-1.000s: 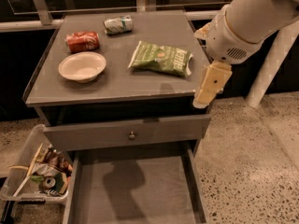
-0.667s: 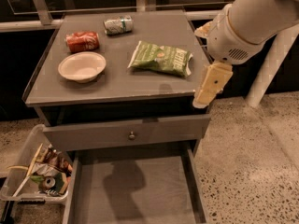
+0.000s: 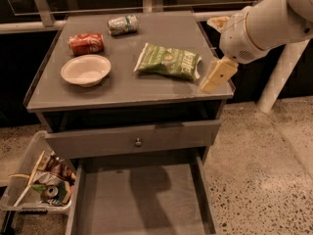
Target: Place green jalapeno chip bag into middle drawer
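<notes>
The green jalapeno chip bag lies flat on the grey cabinet top, right of centre. My gripper, cream-coloured on a white arm, hangs over the top's right front corner, just right of the bag and apart from it, holding nothing. The middle drawer stands pulled out at the bottom of the view, its bare grey floor showing.
A white bowl, a crushed red can and a crushed silver-green can sit on the left and back of the top. A shut drawer front with a round knob is above the open drawer. A clear bin of trash stands at lower left.
My gripper has shifted slightly back, from just off the front right corner to over the top's edge beside the bag. The bag and drawer have not moved.
</notes>
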